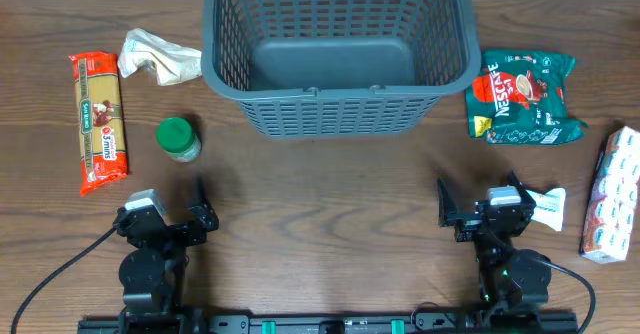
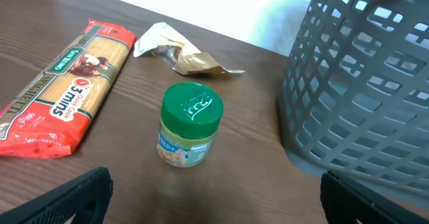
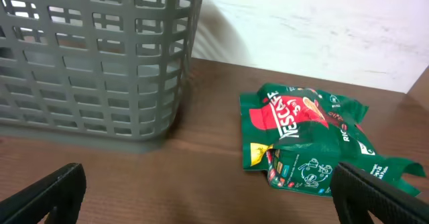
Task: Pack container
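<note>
The grey-blue slotted container (image 1: 340, 99) stands at the back middle of the table, with nothing inside it; it also shows in the left wrist view (image 2: 362, 83) and the right wrist view (image 3: 100, 70). A green-lidded jar (image 1: 178, 139) (image 2: 190, 125) stands left of it. A red spaghetti packet (image 1: 100, 119) (image 2: 64, 96) and a crumpled beige pouch (image 1: 155, 59) (image 2: 177, 49) lie further left. A green Nescafe bag (image 1: 525, 96) (image 3: 305, 140) lies to the right. My left gripper (image 1: 168, 214) (image 2: 214, 197) is open and empty near the front edge. My right gripper (image 1: 480, 209) (image 3: 211, 197) is open and empty.
A white box with a red and blue print (image 1: 612, 194) lies at the far right edge. A small white tube or packet (image 1: 545, 209) lies just right of my right gripper. The table (image 1: 320, 194) is dark wood.
</note>
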